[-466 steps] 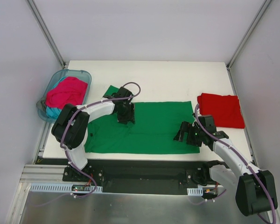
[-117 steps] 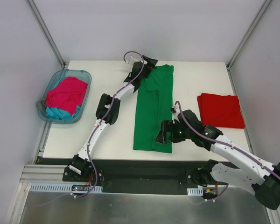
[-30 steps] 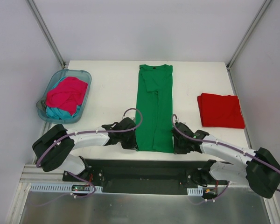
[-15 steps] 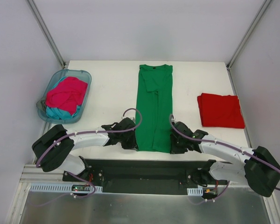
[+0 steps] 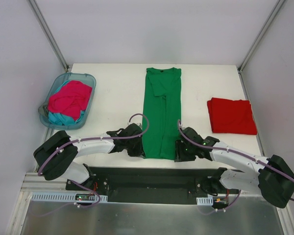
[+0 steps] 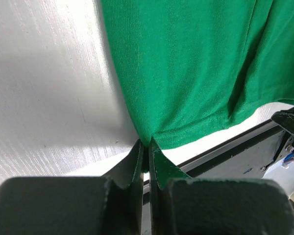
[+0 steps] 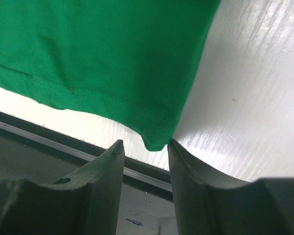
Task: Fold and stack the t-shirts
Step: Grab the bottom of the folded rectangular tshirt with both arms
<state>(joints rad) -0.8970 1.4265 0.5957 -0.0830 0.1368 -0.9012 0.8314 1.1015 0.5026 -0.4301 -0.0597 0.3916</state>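
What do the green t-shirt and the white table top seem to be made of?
Green t-shirt: soft knit cloth, matte; fine knit ribs and a stitched hem show. Table top: hard, white, slightly glossy, with a brushed grain; perhaps laminate or painted board, I cannot tell which.

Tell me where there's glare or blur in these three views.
Left wrist: bright glare washes out the table upper left; the green t-shirt weave is sharp, the left end effector soft. Right wrist: sheen on the table at right; the right end effector blurs near the lens. Top external: evenly lit, in focus.
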